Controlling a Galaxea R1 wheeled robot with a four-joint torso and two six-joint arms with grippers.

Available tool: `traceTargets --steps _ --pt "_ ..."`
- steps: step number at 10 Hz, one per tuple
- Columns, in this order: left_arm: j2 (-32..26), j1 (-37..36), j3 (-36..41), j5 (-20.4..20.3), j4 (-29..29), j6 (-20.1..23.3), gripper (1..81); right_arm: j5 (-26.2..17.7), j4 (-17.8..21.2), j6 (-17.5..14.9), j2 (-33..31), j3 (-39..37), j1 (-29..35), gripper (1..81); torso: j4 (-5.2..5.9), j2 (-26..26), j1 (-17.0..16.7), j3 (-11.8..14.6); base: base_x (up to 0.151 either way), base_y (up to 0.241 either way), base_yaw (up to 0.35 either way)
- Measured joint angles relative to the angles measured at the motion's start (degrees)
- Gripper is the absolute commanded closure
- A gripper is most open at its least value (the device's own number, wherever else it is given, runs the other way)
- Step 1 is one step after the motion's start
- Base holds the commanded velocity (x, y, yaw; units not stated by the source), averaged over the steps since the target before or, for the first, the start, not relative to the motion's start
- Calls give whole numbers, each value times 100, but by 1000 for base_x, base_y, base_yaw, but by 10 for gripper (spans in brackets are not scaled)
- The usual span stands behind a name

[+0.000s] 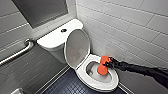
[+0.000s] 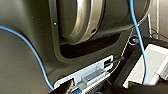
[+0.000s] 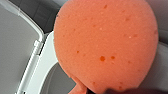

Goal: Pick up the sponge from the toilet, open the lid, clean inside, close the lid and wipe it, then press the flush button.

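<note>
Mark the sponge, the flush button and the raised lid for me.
sponge (image 1: pixel 102 69), head view, its lower orange lobe.
flush button (image 1: pixel 63 30), head view, its dark centre.
lid (image 1: pixel 76 48), head view, middle of its inner face.

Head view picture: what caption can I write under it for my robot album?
The right gripper holds the orange sponge over the toilet bowl, lid up.
</note>
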Motion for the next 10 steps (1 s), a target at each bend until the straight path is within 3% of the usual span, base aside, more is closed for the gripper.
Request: traceTargets --steps 3,4,10 --pt "6 0 -2 5 7 1 10 411 -46 772 -406 347 -278 811 0 0 2 0 0 0 0" --pt "17 0 -5 2 7 4 10 466 -59 889 -522 480 -358 811 0 0 2 0 0 0 0" --pt "94 0 -32 2 11 21 10 23 -66 1721 -1117 1534 -474 811 0 0 2 0 0 0 0"
